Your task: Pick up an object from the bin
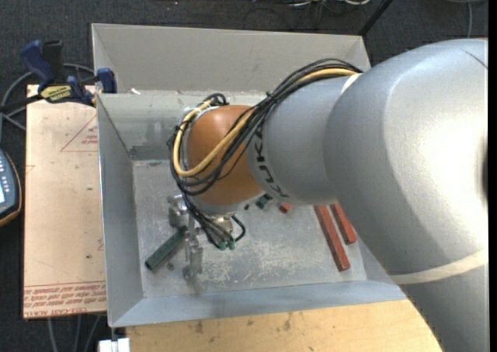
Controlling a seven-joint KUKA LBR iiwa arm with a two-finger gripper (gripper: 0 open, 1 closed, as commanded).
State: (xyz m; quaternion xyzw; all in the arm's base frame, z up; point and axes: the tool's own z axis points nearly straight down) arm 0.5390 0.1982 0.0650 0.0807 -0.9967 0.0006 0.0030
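the gripper (191,263) is down low in the bin (116,187), near the front left corner, and its tip is close to the floor. a dark bar (161,253) lies flat just beside it, on the left in this view. the bar slants from the front left up toward the gripper, and its upper end goes under the gripper's body. i cannot tell if the jaws are open or closed, because the big arm (373,164), its orange cover (221,156) and the cables (182,148) hide a lot from up here. nothing can be seen between the jaws. the bar is the nearest thing, so i think it is the one to pick. to do this well, the jaws should sit across the thin way of the bar, one on each long side, not along it. they should go low enough to get round it, but not press hard on the floor. a grip near the middle of the bar is best, so it does not tip when it goes up. the walls are close here, so the lift should go straight up and not drag sideways. now the count: one dark bar, two red sticks (335,232) lying side by side on the right, well apart from the gripper, and one small red bit (283,208) just by the arm. more may be hidden under the arm.
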